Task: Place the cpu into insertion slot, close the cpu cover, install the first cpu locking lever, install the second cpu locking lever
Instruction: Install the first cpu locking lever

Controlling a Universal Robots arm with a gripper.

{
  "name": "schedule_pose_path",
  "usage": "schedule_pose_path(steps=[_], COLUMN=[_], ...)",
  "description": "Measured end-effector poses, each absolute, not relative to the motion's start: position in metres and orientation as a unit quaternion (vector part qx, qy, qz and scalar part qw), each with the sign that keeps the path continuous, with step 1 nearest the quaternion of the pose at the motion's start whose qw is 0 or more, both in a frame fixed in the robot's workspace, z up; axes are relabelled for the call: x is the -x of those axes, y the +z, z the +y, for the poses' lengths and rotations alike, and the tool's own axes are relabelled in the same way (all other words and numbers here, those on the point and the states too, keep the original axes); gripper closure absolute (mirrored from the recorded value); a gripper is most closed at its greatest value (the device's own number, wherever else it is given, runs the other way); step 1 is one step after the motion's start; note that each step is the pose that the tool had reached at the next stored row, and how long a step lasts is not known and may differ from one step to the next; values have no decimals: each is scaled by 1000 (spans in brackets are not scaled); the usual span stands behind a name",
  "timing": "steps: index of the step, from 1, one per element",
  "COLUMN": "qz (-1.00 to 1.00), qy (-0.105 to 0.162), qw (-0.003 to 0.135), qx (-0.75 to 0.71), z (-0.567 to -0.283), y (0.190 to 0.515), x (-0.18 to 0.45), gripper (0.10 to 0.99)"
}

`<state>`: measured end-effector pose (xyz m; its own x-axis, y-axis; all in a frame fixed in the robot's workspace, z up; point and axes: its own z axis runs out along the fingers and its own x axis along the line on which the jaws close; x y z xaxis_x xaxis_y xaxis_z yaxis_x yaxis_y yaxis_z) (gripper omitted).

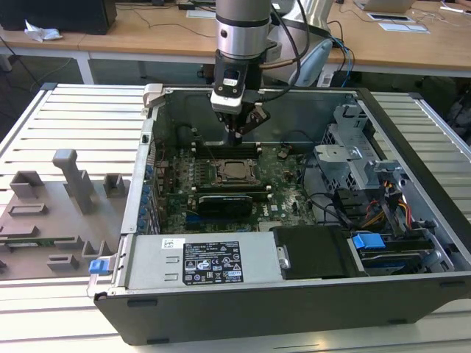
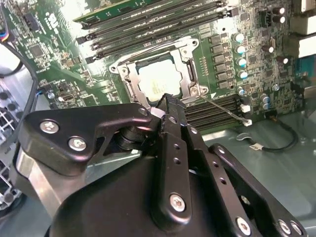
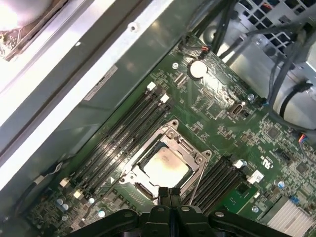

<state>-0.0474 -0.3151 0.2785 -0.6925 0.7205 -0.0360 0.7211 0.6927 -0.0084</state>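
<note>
Hovering inside an open dark-grey computer case (image 1: 257, 312), the arm's black metal gripper (image 1: 237, 136) holds its two fingers pressed together with nothing seen between them. The tips are poised just above one edge of the square, silver-rimmed insertion slot (image 1: 221, 173). Directly beyond the fingertips in the second wrist view, the small flat square cpu (image 2: 159, 80), silvery-grey on top, already lies seated in that slot. The thin silvery cpu cover (image 2: 191, 69), a square frame with a large open window, appears folded down flat around it, so the first two steps look complete. Close beside the fingertips, one thin wire locking lever (image 2: 222, 109) slants away from the frame's corner across a bank of long black memory slots (image 3: 123, 133) and seems not yet hooked down. A second thin wire lever (image 2: 153, 49) runs along the side of the frame farthest from the gripper, and whether it is latched cannot be told. On that reading, the lever work is what remains. Farther out from the hand spreads the green motherboard (image 1: 283, 173). Beyond it, against the case wall well apart from the gripper, sits a silver power-supply box (image 1: 154, 265) bearing a printed label. The case itself stands on a slatted grey metal table (image 1: 73, 110).
</note>
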Motion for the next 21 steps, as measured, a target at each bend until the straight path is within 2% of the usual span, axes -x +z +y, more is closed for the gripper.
schedule_pose_path(steps=[21], qz=[970], qy=[-9], qw=[16], qx=[-243], z=[-315], y=[278], x=[47], gripper=[980])
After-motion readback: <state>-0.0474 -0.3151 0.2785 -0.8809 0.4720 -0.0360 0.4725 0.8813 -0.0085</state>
